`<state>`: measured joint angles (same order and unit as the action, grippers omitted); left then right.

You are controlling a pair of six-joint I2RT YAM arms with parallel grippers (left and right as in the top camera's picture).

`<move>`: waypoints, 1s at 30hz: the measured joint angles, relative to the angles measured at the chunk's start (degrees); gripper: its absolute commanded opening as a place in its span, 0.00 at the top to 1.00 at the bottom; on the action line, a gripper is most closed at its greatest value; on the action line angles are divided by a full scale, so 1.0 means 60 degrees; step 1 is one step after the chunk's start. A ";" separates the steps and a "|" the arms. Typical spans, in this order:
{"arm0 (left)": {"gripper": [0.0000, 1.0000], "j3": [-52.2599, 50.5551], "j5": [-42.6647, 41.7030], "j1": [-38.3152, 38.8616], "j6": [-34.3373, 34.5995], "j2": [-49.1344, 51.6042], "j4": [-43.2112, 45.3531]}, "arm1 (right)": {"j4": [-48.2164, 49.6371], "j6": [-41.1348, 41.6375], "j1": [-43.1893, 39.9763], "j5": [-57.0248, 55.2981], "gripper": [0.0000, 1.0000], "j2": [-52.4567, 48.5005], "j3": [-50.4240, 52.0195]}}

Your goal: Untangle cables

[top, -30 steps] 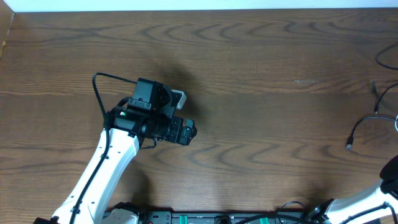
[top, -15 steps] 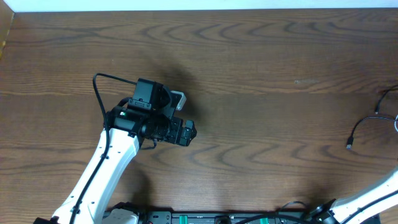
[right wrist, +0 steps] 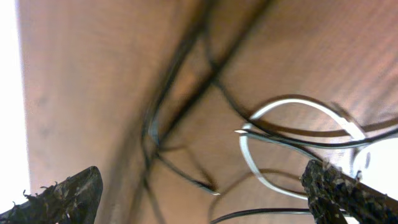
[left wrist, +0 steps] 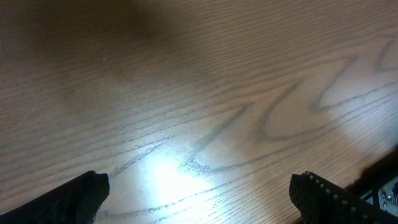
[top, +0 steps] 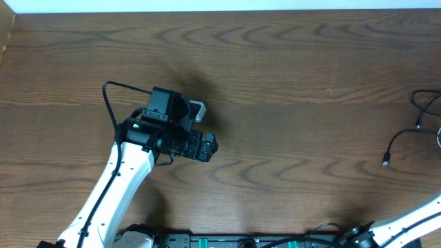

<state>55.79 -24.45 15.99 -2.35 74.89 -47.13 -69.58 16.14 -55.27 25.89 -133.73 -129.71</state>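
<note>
The cables lie in a loose tangle at the table's right edge. In the overhead view one thin black cable (top: 402, 136) curves down to a small plug (top: 386, 162), and another black strand (top: 426, 102) sits above it. The right wrist view shows a white cable loop (right wrist: 292, 102) crossed by several black cables (right wrist: 186, 81). My right gripper (right wrist: 200, 183) hangs open above them, holding nothing. It is outside the overhead view; only its arm (top: 413, 220) shows. My left gripper (left wrist: 199, 186) is open over bare wood, at the table's left-middle (top: 207, 146).
A brown wooden table (top: 289, 69) fills the view, with a white strip along its far edge. The left arm (top: 117, 179) reaches in from the near left. Black and green base hardware (top: 227, 241) lines the near edge.
The right arm has pulled back toward the near right corner. The cables at the right edge have shifted; the strand near the far right is gone. The left arm has not moved.
</note>
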 measured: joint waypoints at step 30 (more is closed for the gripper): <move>0.02 0.0000 0.0470 0.0004 -0.0011 0.0000 0.0120 | -0.3665 -0.4717 0.5515 0.1807 0.01 0.7694 -0.0102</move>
<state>55.79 -21.63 16.01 -2.42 74.89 -46.41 -91.57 -12.16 -22.17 36.73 -87.57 -130.32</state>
